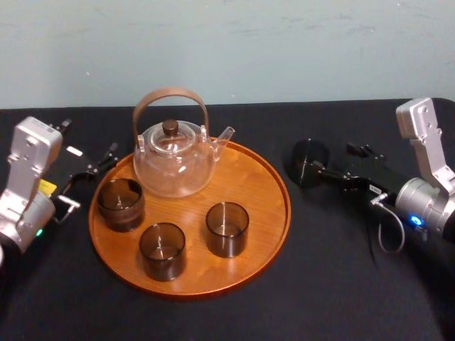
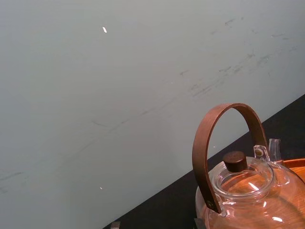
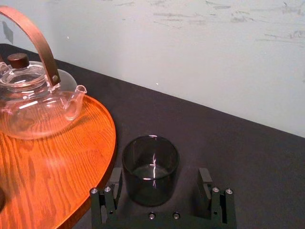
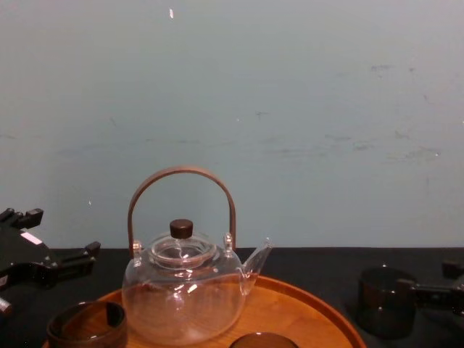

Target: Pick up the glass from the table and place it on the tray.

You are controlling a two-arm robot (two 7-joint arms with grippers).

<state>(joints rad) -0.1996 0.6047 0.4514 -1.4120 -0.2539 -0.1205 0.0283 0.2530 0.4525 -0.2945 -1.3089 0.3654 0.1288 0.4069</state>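
A dark smoked glass stands upright on the black table just right of the round wooden tray. My right gripper reaches in from the right and is open, with its fingers not yet around this glass. In the right wrist view a gap shows between the glass and one finger; the other finger sits close against it. The glass rests on the cloth beside the tray's rim. My left gripper is parked open at the tray's left edge.
A clear glass teapot with a brown hoop handle stands at the back of the tray. Three dark glasses stand on the tray's front half. Bare wood lies at the tray's right side. A pale wall closes the back.
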